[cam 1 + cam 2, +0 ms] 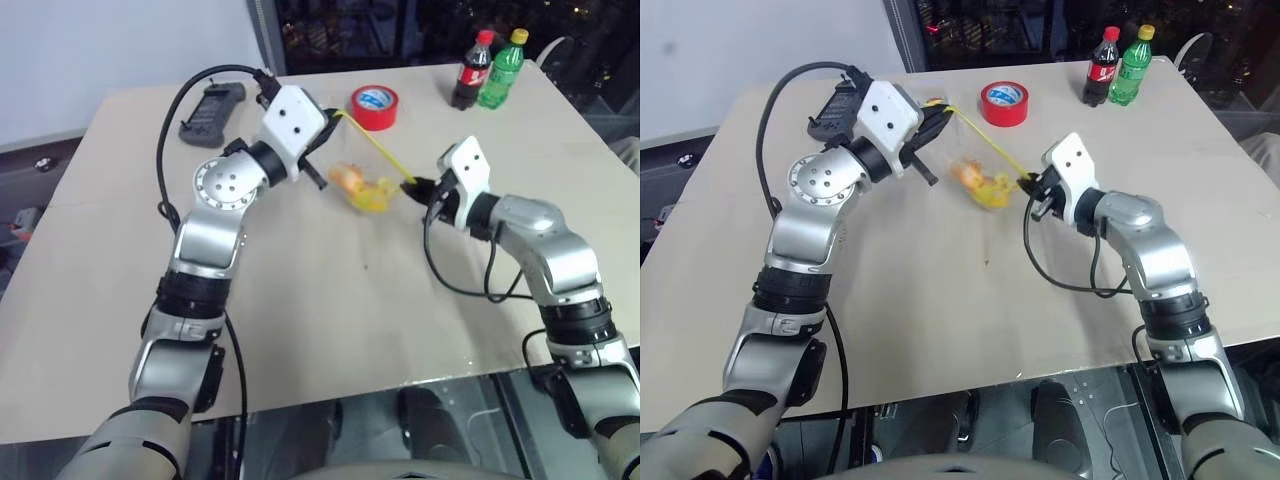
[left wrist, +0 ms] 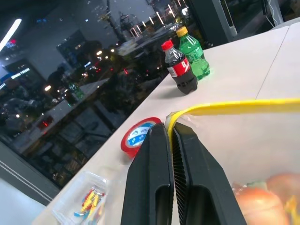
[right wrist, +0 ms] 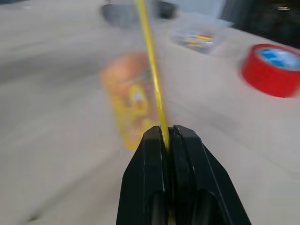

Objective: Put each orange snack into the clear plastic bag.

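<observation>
Near table edge: bare tan table (image 1: pixel 330 340) in front of both arms, wide free run of surface here.
Right gripper (image 1: pixel 412 187): clenched on one end of the yellow seal strip, strip pinched flat between the black fingers (image 3: pixel 150 178) in the right wrist view.
Clear plastic bag (image 1: pixel 982 180): strung up between the two grippers, mouth strip pulled taut, body hanging just above mid-table.
Orange snacks (image 1: pixel 347 178): inside the bag, low in the sag; film and yellow print blur them, so I cannot tell the count.
Left gripper (image 2: pixel 169 133): clamped shut on the other end of the strip.
Red tape roll (image 1: pixel 374 106): flat on the table beyond the bag, well apart from it.
Small clear box (image 2: pixel 86 201): beside the roll, cut off at the left wrist view's edge.
Black device (image 1: pixel 211 112): far left, near that side edge.
Two bottles (image 1: pixel 490 70): upright, touching, hard against the far edge.
</observation>
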Robot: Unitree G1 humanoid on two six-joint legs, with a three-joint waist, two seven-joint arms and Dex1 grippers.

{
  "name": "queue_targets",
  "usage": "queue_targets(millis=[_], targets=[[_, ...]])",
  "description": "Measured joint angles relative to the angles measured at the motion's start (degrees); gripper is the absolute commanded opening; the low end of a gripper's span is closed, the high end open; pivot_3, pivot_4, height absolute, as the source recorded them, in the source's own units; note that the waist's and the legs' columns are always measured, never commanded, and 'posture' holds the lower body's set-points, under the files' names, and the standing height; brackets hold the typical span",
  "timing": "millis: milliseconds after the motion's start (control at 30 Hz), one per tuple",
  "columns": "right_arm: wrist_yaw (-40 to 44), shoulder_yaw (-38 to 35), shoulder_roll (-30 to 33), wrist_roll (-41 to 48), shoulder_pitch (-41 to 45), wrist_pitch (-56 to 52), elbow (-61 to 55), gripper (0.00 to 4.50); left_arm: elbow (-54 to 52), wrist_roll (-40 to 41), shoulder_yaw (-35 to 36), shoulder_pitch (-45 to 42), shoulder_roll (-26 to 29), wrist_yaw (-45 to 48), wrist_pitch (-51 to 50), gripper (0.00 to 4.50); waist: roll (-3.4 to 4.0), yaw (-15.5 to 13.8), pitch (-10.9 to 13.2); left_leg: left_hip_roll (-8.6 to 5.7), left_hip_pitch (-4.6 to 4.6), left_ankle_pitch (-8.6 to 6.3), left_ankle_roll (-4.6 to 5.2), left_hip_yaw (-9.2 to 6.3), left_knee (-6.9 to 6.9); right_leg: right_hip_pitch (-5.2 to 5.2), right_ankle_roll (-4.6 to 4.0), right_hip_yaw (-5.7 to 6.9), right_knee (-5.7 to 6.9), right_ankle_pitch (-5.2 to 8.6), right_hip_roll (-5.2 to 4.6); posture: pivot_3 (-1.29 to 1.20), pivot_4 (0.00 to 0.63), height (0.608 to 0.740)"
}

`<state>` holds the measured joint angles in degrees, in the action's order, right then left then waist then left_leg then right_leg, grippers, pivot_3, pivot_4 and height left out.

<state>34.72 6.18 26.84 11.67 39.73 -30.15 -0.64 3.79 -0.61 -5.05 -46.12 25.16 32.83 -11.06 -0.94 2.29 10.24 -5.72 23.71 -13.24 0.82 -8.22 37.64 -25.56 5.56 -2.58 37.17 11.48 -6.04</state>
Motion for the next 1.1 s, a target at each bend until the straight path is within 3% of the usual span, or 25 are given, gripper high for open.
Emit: queue_targets(millis=[100,200,300,400,500,600,767,967,1100], targets=[[-4.4,1.8,3.9,-9.1,4.3,8.8,4.5,0.02,4.8,-0.7,-1.6,-1.0,-0.7,0.0,4.2,0.00,0.00,-0.1,0.0,-0.01,0.02,0.00,0.00,0.01,0.02,-0.01,0.00,0.01,0.00,0.00,-0.01,0.00,0.150,0.740],[-4.5,2.1,5.0,-11.4,3.2,11.9,3.4,0.02,4.7,-0.9,-1.8,-0.5,0.1,0.8,7.4,0.00,-0.01,0.0,0.0,0.02,0.03,0.00,0.00,0.01,-0.03,-0.01,-0.01,0.00,-0.11,0.01,0.01,0.00,0.150,0.740],[-2.3,3.8,7.4,-13.0,-7.5,14.8,-5.4,0.02,-2.5,-0.9,-2.8,11.4,5.3,5.5,13.0,0.00,0.33,0.6,-0.6,0.11,-0.08,-0.04,0.05,0.18,-0.41,-0.05,-0.03,-0.10,-0.31,0.02,0.01,0.00,0.150,0.740],[-0.8,7.5,8.7,-16.0,-16.8,14.4,-10.4,0.02,-5.2,-1.5,-5.9,24.1,7.1,8.5,13.8,0.00,0.38,0.6,-0.6,0.03,0.11,-0.08,0.12,0.23,-0.29,-0.28,-0.02,-0.16,-0.33,0.02,-0.07,0.00,0.150,0.740],[1.3,9.4,11.1,-17.8,-22.1,14.4,-13.6,0.91,-10.6,0.4,-6.5,31.5,8.7,11.5,11.7,0.85,0.36,-0.1,-0.6,0.05,-0.02,-0.15,0.25,0.26,-0.17,-0.08,0.05,-0.17,-0.28,-0.13,-0.05,0.00,0.150,0.740],[2.3,8.2,12.1,-17.2,-25.7,13.2,-16.9,2.37,-16.4,5.9,-4.3,35.9,10.5,14.3,6.1,2.29,0.37,-0.6,-0.6,0.12,-0.70,-0.20,0.38,0.24,-0.16,0.61,0.03,-0.12,-0.29,-0.16,0.03,0.00,0.150,0.740],[6.4,-3.5,14.1,-7.3,-33.2,6.1,-24.2,4.49,-22.3,19.7,5.5,42.6,16.1,20.3,-3.7,4.48,0.39,-0.7,-0.5,0.44,-1.96,-0.24,0.38,0.14,-0.25,1.95,0.07,0.03,-0.43,0.19,0.19,0.00,0.150,0.740],[12.0,-21.4,17.4,6.4,-42.8,-1.5,-30.7,4.49,-23.7,29.6,16.7,47.1,21.1,24.5,-10.0,4.48,0.39,-1.2,-0.5,0.48,-1.91,-0.24,0.37,0.15,-0.27,1.91,0.07,0.07,-0.49,0.18,0.21,0.00,0.150,0.740],[13.1,-26.3,17.9,11.0,-45.3,-4.2,-33.3,4.49,-24.4,32.5,18.5,47.5,22.4,25.1,-12.9,4.48,0.38,-1.6,-0.5,0.51,-1.89,-0.24,0.37,0.15,-0.27,1.92,0.06,0.09,-0.54,0.18,0.20,0.00,0.150,0.740]])
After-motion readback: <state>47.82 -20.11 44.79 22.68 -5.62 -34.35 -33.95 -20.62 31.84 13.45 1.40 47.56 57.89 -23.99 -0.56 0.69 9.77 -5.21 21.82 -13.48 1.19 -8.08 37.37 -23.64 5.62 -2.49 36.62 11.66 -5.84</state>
